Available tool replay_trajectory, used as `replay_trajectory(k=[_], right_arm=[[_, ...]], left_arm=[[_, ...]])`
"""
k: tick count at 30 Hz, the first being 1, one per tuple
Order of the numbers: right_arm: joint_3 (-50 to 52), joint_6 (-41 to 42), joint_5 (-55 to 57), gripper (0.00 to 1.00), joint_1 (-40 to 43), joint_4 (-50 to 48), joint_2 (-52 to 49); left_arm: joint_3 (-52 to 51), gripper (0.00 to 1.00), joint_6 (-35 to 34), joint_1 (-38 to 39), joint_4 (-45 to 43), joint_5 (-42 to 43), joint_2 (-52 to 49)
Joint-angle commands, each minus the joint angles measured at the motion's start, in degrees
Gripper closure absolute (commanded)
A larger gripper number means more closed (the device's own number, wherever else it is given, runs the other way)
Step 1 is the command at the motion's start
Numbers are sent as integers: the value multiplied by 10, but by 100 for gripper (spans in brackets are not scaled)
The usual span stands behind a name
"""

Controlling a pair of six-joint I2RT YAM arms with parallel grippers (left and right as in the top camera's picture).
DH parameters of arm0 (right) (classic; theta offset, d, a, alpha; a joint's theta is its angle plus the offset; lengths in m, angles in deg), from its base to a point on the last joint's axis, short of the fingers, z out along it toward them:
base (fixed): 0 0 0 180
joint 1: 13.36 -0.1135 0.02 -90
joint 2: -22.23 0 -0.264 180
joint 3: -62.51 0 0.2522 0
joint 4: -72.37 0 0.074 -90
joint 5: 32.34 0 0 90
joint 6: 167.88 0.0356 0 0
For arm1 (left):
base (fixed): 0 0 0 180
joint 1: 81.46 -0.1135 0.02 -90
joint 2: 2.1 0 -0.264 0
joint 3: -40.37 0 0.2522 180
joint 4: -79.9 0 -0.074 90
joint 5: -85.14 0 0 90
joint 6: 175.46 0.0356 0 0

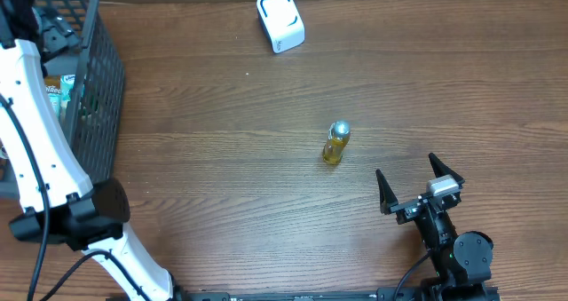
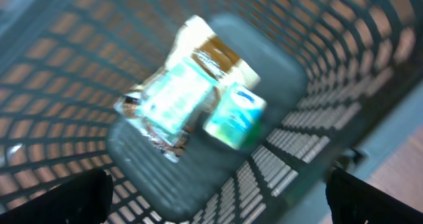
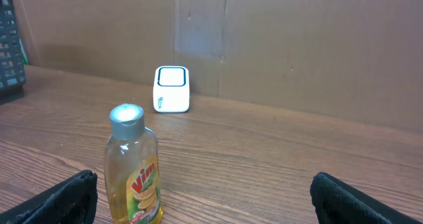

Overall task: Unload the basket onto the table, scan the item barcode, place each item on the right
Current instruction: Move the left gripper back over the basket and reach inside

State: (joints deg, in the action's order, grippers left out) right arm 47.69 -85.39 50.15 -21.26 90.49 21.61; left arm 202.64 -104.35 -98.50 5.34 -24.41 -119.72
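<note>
— At mid-worktop: item located?
— Confirmed. Found standing upright on the bare worktop: small soap bottle with yellow contents, a silver cap and "Vim" on the label. Touched by neither hand.

— Toward the far edge?
— Recorded one white scanner, dark-edged window on its face, well apart from the soap bottle. Seen beyond the bottle and slightly to its right from the right wrist.

— Right hand?
— Logged right hand low at the near right of the worktop, jaws spread wide, holding nothing. Pointed toward the soap bottle but stopped short of it, with clear wood between. Shown in the wrist view as two dark fingers at the bottom corners, with the bottle left of centre and further off.

— Left hand?
— Positioned over the dark mesh basket at the left edge, looking down inside. Left hand likewise spread wide and empty. Wrist view blurred. Made out on the basket floor: pale crinkled packet and green-and-white carton, lying against each other. Print on both unreadable.
</note>
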Motion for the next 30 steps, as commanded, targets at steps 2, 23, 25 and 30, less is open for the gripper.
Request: replay_trajectory(k=[2, 23, 25, 30], right_arm=[[6, -1, -1, 0, 2, -2, 4], [6, 0, -1, 0, 2, -2, 4], [6, -1, -1, 0, 2, -2, 4], [6, 0, -1, 0, 2, -2, 4]], left_arm=[[7, 0, 91, -7, 0, 73, -31], [7, 0, 141, -104, -27, 178, -155], [7, 0, 159, -110, -25, 200, -169], [7, 0, 200, -111, -17, 241, -203]])
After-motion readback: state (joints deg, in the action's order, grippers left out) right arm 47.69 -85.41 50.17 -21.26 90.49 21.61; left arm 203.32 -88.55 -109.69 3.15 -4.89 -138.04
